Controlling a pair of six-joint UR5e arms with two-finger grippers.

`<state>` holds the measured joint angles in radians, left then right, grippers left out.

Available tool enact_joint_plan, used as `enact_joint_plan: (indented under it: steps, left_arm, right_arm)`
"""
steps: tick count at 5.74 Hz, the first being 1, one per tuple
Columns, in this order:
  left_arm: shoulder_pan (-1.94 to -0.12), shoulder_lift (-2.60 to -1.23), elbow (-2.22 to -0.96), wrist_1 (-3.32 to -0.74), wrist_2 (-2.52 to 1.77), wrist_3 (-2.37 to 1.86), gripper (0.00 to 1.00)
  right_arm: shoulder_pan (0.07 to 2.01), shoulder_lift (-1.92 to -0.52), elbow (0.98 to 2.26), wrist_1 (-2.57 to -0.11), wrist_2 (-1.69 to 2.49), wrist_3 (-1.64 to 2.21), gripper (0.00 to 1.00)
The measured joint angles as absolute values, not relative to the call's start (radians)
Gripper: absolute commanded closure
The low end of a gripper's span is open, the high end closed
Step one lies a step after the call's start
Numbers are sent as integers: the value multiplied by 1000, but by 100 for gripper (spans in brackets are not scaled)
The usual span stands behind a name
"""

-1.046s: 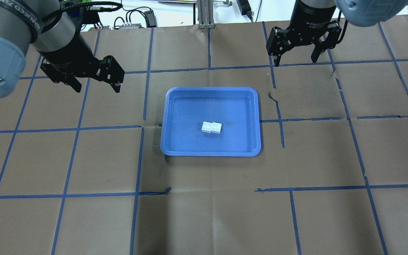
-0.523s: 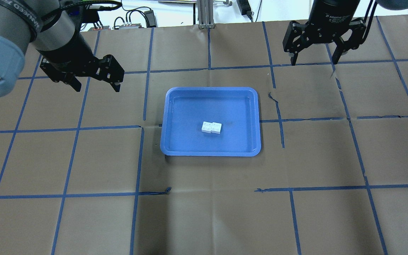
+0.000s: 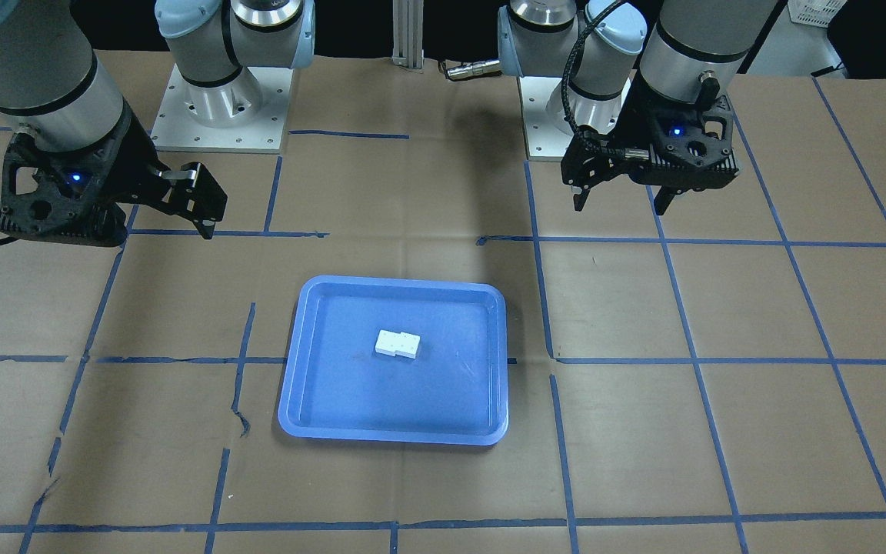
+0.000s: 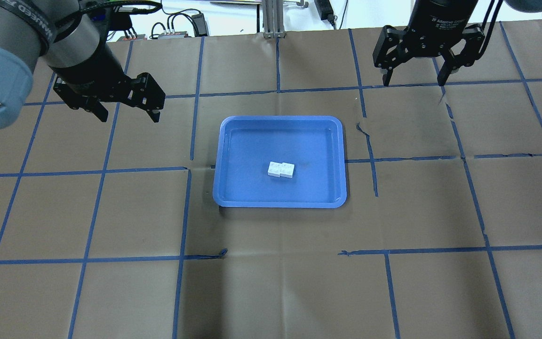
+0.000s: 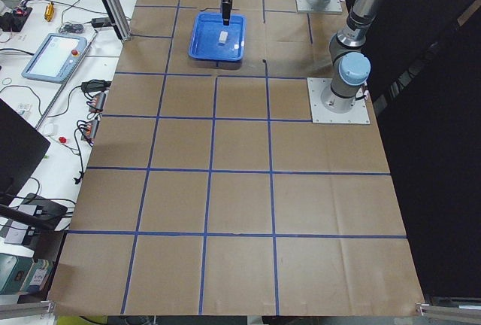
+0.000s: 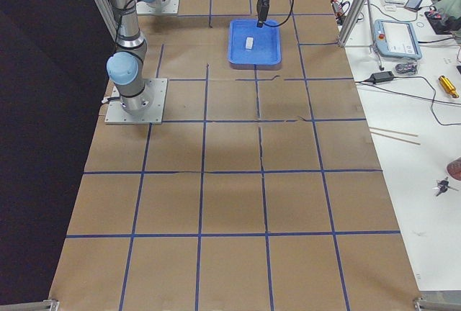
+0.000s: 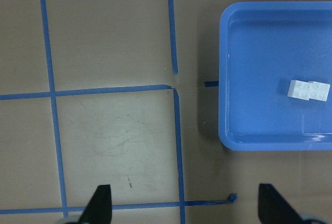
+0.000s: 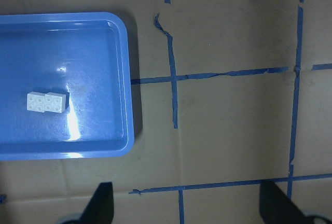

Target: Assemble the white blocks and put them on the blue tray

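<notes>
The two white blocks (image 4: 281, 170) lie joined as a short bar near the middle of the blue tray (image 4: 261, 141). They also show in the front view (image 3: 398, 345) on the tray (image 3: 335, 385). My left gripper (image 4: 129, 117) hangs open and empty above the paper, left of the tray's far corner. My right gripper (image 4: 413, 84) hangs open and empty, far right of the tray. The left wrist view shows the bar (image 7: 308, 90) to the right of the open fingers. The right wrist view shows the bar (image 8: 47, 102) at the left.
Brown paper with blue tape lines covers the table. The tape is crumpled just right of the tray (image 4: 362, 128). Cables and power bricks (image 4: 177, 28) and an aluminium post (image 4: 273, 19) stand at the far edge. The arm bases (image 3: 220, 100) are behind the tray.
My right gripper has moved right and a little farther from the tray, still open. My left gripper has hardly moved. The joined blocks have not moved.
</notes>
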<state>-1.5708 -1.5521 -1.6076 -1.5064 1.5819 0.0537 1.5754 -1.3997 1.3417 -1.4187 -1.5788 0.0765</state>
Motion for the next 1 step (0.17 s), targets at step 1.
enact_joint_plan:
  steps: [1]
  left_arm:
    - [-1571, -1551, -1608, -1506, 1582, 54, 1]
  right_arm:
    - [1575, -1400, 1343, -1419, -1580, 77, 0]
